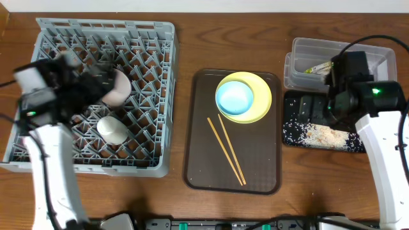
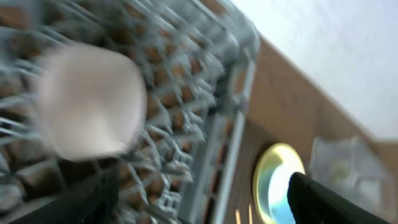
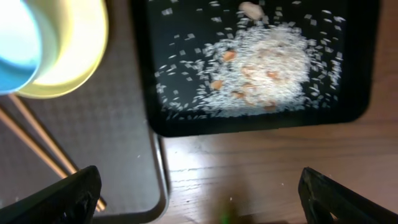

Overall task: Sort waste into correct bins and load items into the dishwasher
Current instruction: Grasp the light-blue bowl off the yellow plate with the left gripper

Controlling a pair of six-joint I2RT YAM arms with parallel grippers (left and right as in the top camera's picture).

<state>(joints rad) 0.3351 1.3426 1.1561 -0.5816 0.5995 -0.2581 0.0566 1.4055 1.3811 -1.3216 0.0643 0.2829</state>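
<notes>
Wooden tabletop (image 1: 192,32), seen from overhead. At far left stands the grey dish rack (image 1: 148,148), the largest item. Inside it lie a white bowl (image 1: 118,88) towards the far side and a small white cup (image 1: 113,130) just nearer. The left arm, motion-blurred, reaches over the rack's left half. In the left wrist view the left fingers (image 2: 81,202) are spread wide with nothing between them, and the bowl shows beyond them as a pale blur.

In the centre is the brown serving tray (image 1: 211,166). On its far right part sits the pale-yellow plate (image 1: 263,105), with the light-blue bowl (image 1: 234,97) resting on it. The wooden chopsticks (image 1: 225,148) lie diagonally on the tray, nearer than the plate.

At far right is the clear tub (image 1: 303,48), holding the yellow-green snack wrapper (image 1: 317,68). Just nearer is the black tray (image 1: 294,110), strewn with rice-like crumbs (image 1: 326,134). The right arm hangs over the boundary of tub and black tray. In the right wrist view the right fingers (image 3: 348,199) are parted, gripping nothing, above the tabletop beside the black tray.
</notes>
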